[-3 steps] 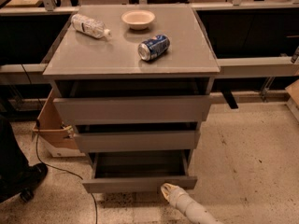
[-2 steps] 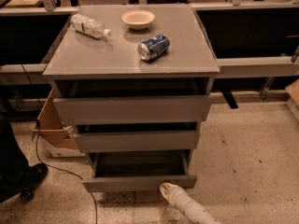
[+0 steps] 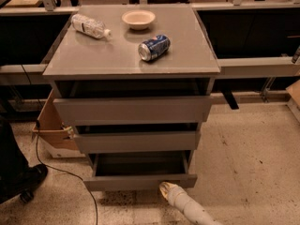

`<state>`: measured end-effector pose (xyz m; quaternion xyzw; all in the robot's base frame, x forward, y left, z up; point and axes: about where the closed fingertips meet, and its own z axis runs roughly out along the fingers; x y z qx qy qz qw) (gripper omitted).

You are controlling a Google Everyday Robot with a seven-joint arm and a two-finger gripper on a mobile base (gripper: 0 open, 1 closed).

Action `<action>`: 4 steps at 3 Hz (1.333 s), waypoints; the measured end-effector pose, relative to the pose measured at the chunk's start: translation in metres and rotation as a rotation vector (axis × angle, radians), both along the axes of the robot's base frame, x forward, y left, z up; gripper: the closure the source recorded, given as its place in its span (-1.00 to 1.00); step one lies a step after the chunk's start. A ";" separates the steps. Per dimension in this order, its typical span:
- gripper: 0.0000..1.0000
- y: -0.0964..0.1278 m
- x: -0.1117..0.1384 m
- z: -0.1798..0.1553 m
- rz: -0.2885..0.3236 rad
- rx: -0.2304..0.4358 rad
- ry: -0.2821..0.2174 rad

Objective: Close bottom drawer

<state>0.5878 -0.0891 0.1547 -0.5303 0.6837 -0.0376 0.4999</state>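
The bottom drawer (image 3: 131, 182) stands pulled out at the foot of the grey cabinet (image 3: 136, 109), while the robot's tool (image 3: 167, 190) sits low against its front panel, right of centre; the tool is together

I see a pale speckled floor (image 3: 248, 158), stained in spots, with a black cable (image 3: 70, 175) trailing across it. An open cardboard box (image 3: 49, 125) stands on it, left of the grey cabinet (image 3: 117, 55). Grey rails (image 3: 258, 65) run behind, over dark recesses. My gripper (image 3: 166, 190) sits low above the floor.
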 end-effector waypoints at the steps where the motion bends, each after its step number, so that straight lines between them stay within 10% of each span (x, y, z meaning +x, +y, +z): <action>1: 1.00 -0.001 0.005 -0.006 0.016 -0.045 -0.016; 3: 1.00 -0.013 -0.005 -0.016 0.018 -0.104 -0.002; 4: 1.00 -0.003 -0.025 -0.017 0.129 -0.277 -0.009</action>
